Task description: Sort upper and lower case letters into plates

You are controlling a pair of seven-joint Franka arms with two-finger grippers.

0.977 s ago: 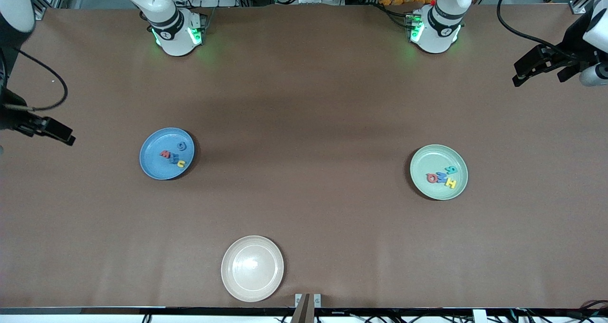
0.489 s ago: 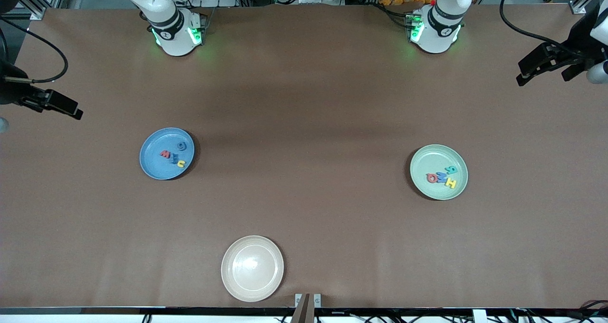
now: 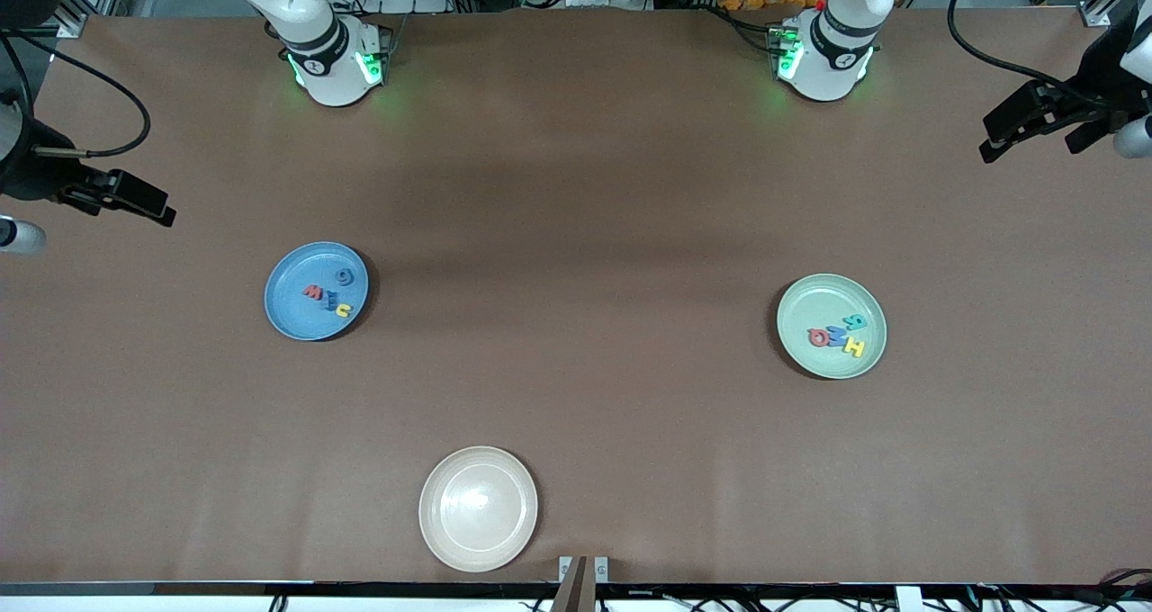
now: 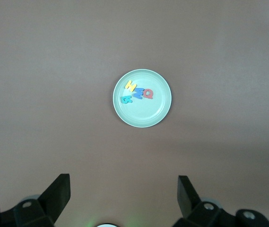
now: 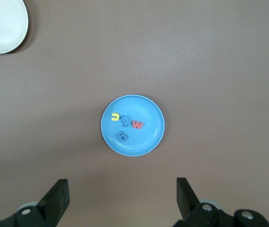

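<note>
- Front view: the blue plate (image 3: 316, 291) sits toward the right arm's end of the tabletop (image 3: 576, 234). The mint green plate (image 3: 832, 326) sits toward the left arm's end. The two plates are well apart.
- Four little letters (image 3: 329, 292) lie in the blue plate: a dark one like a g, a red one like a w, a blue one and a yellow one like a u.
- Four more letters (image 3: 840, 334) lie in the green plate: a teal R, a red Q, a blue one and a yellow H.
- I see no letters loose on the tabletop. I think the sorting looks done.
- The cream plate (image 3: 478, 508) is nearest the front camera and has nothing in it.
- The right end effector (image 3: 135, 200) is up in the air over the edge of the tabletop at its own end. Its fingers are spread wide and hold nothing.
- The left end effector (image 3: 1026, 126) is up over the edge at its own end, also spread wide and holding nothing.
- In the right wrist view the blue plate (image 5: 132, 125) lies straight ahead, between the two fingers (image 5: 58, 195). In the left wrist view the green plate (image 4: 142, 98) does the same.
- So each arm is nearest its own plate. A plate is round, so it has no long way to line up with.
- If one more letter had to move, I think the arm on that side should reach down and inward.
</note>
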